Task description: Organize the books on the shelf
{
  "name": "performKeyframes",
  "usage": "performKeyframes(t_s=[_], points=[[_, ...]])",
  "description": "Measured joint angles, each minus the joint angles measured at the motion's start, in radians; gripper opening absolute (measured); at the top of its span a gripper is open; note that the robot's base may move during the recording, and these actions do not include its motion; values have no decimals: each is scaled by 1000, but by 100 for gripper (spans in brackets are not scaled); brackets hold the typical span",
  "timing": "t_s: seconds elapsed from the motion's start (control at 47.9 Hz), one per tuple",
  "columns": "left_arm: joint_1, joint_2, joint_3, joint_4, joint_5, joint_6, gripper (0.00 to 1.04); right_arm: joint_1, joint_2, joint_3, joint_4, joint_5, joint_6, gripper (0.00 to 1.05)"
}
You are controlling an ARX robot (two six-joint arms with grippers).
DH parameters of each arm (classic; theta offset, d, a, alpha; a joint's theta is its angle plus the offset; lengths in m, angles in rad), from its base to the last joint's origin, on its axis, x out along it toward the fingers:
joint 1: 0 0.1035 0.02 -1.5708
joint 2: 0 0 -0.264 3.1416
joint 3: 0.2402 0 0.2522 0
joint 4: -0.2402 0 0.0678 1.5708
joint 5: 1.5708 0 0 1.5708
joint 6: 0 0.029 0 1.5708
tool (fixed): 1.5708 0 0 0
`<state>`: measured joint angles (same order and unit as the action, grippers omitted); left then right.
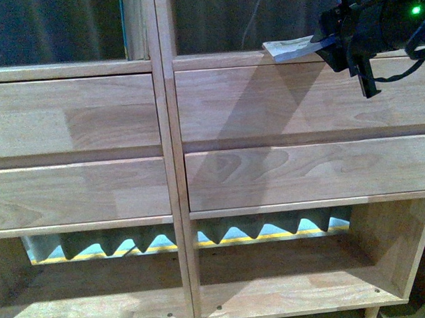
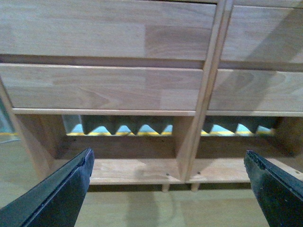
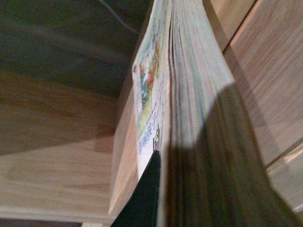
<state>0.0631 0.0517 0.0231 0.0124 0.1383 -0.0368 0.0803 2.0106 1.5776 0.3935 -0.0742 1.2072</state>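
Note:
The pale wood shelf fills the front view, with four drawer fronts and open compartments above and below. My right gripper is at the top right, shut on the book, a softcover held flat with its free end over the ledge of the upper right compartment. In the right wrist view the book shows pale page edges and a white cover with coloured print, one black finger against it. My left gripper is open and empty, facing the shelf's lower compartments.
The wavy hem of a dark curtain and a yellow stripe show through the backless lower compartments. A dark space lies behind the upper compartments. The shelf's peg legs stand on a pale floor.

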Motion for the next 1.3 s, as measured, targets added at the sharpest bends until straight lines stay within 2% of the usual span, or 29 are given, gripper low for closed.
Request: performKeyframes(t_s=[0.104,0.23,0.355,0.439,0.501,0.564,0.669,0.815,0.961,1.107,1.295], points=[[184,200,62,195,189,-13,98,-1,-84,-89,57,-63,-16,7],[306,446,169,439,256,-31,98,-5,-177,-166,113,-124,-45,7],[332,753,328,624,322,-98,98,-8,-278,-231,175,-196,-82,7],[331,1025,525,609,411,-231,98,-8,-338,-263,213,-255,-138,7],[314,1224,693,585,439,-379,98,-7,-352,-267,227,-284,-187,7],[288,1344,816,560,414,-484,98,-3,-351,-267,227,-295,-227,7],[201,1513,1040,520,420,-646,98,20,-323,-262,227,-312,-291,7],[89,1594,1195,524,424,-738,98,56,-278,-251,245,-319,-310,7],[-36,1686,1323,554,386,-794,98,115,-224,-187,246,-335,-314,7],[-98,1774,1417,558,365,-850,98,161,-194,-102,219,-339,-314,7],[-136,1839,1494,591,327,-917,98,199,-186,-77,206,-354,-305,7]])
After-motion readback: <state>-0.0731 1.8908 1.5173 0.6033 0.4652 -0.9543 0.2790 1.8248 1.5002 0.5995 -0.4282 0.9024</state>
